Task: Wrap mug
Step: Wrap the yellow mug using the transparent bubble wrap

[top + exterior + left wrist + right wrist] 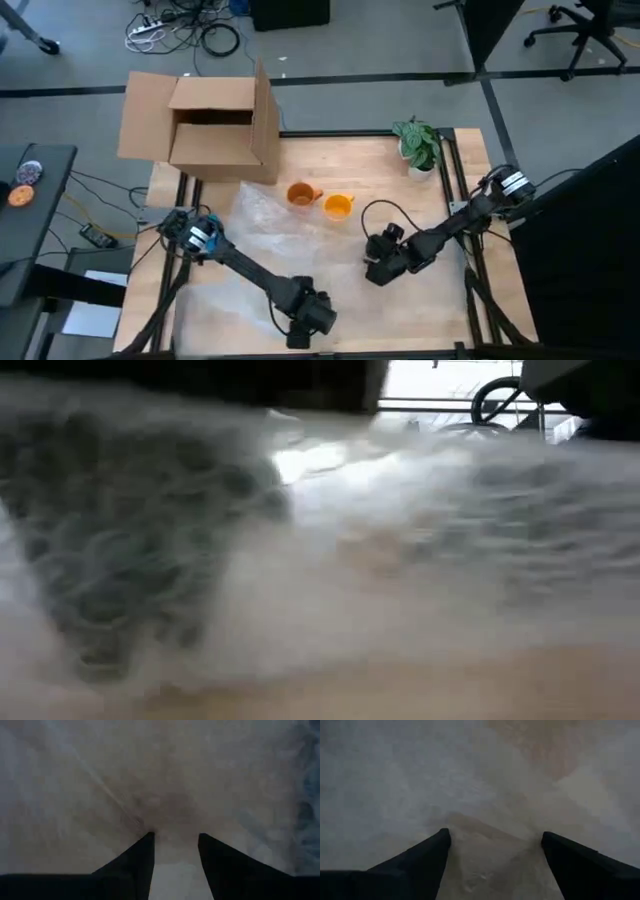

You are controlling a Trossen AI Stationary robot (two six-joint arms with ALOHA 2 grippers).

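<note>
Lab: floor cables (pixel 190 30), office chair (pixel 580 30), cardboard box (pixel 215 125).

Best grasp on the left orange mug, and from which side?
Judging by the high view, take the left orange mug by its rim from above. It stands upright, mouth open to the camera, with its handle toward the second mug close by, so a side approach looks crowded. A top-down pinch over the wall opposite the handle seems cleanest.

Orange mugs (pixel 303 195) — clear bubble wrap (pixel 262 225).

Both tools low, fingers apart.
</note>
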